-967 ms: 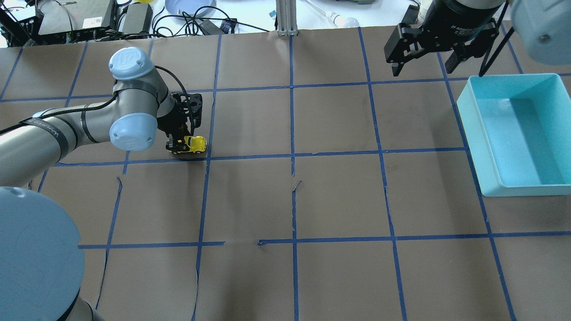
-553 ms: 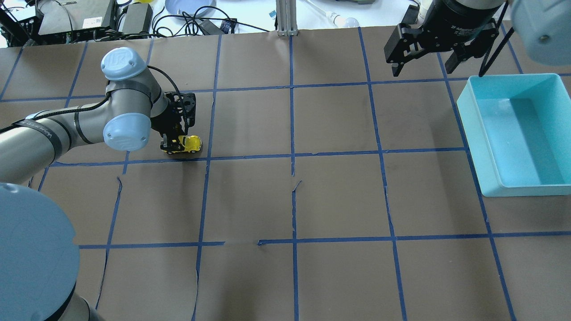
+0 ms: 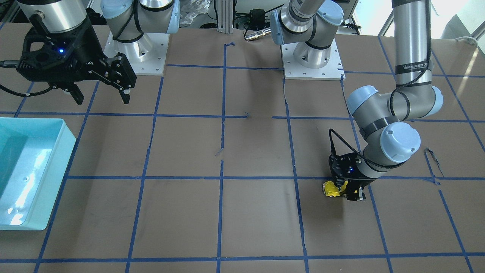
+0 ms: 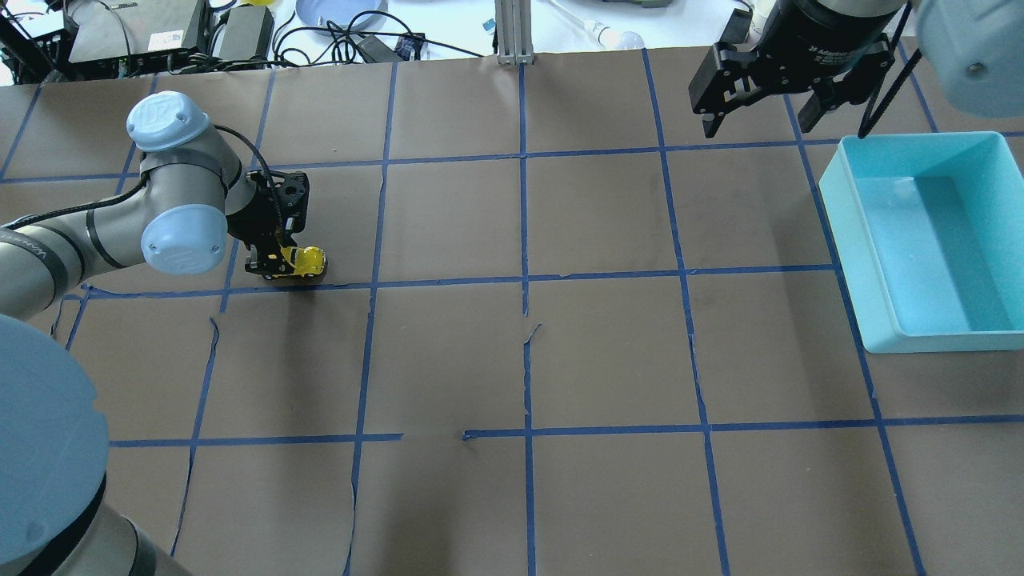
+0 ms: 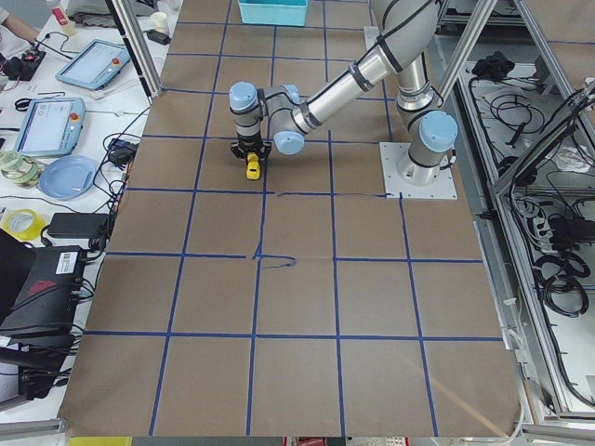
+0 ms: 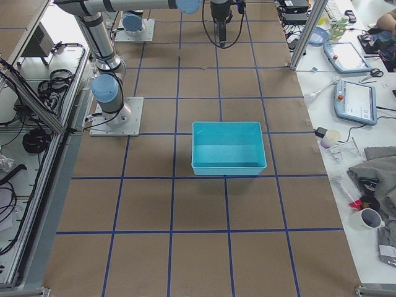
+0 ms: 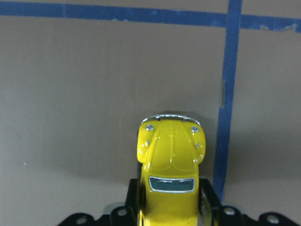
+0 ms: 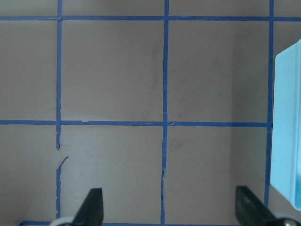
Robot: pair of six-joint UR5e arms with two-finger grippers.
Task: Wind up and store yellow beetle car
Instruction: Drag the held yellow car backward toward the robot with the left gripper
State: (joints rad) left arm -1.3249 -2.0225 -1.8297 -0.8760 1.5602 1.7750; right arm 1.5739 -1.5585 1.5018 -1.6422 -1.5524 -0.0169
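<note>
The yellow beetle car (image 4: 302,261) sits low on the brown table at the left, its wheels on or just above the paper. My left gripper (image 4: 282,264) is shut on its rear half; the nose sticks out toward the table's middle. The left wrist view shows the car (image 7: 170,160) from above, its sides held between the black fingers. It also shows in the front-facing view (image 3: 332,188) and the exterior left view (image 5: 252,168). My right gripper (image 4: 760,120) is open and empty, high over the far right, next to the bin.
A light blue bin (image 4: 928,240) stands on the right part of the table, empty; it also shows in the front-facing view (image 3: 22,170). Blue tape lines grid the brown paper. Cables, a tablet and a plate lie beyond the far edge.
My left gripper has dragged the car leftward along the table, away from the middle, by about half a grid square. The right arm has not moved.
</note>
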